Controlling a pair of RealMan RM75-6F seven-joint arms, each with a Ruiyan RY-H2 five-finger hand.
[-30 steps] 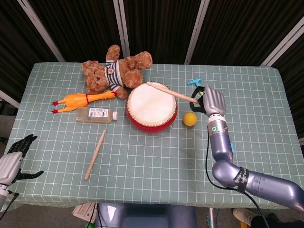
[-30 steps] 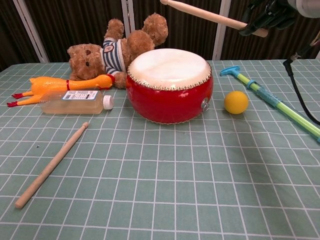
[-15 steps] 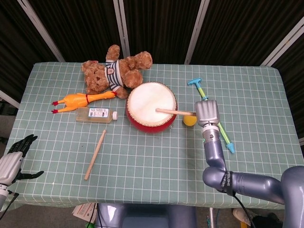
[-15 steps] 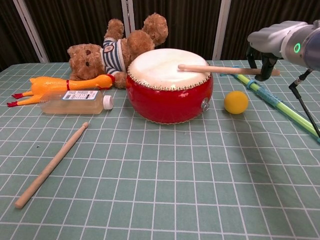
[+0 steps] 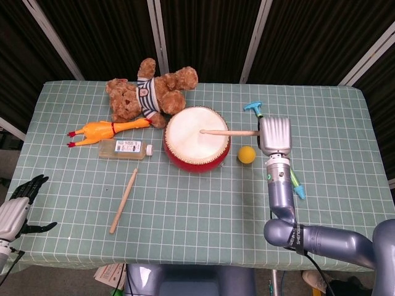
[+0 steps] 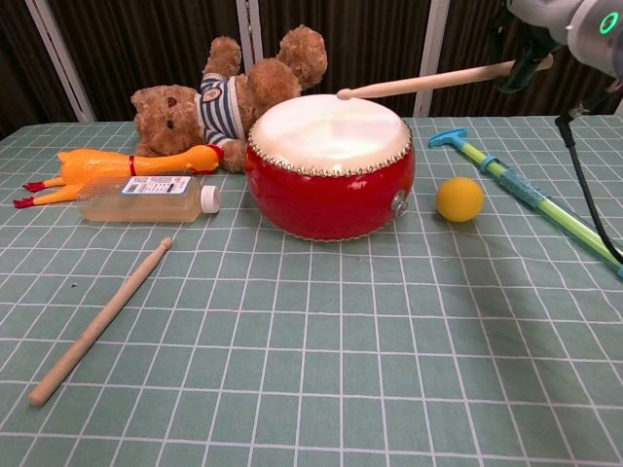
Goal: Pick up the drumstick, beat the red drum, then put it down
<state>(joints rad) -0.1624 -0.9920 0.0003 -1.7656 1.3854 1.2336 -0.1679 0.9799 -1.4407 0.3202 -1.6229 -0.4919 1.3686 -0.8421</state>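
Now the stick point(image 6: 428, 80) is lifted off the drum point(image 6: 329, 165) again, after lying flat on the skin half a second ago; its tip hangs just above the skin's middle. So one beat looks done, with more beats or the setting-down ahead. It is pale, slim wood with a rounded tip. Right of the drum, the right hand point(image 5: 274, 134) grasps its butt. Far left of the drum, the left hand point(image 5: 15, 209) is released, off the counter point(image 5: 197, 203).

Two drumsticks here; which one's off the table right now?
The drumstick gripped by the right hand, its tip over the red drum. The other drumstick lies on the cloth, untouched.
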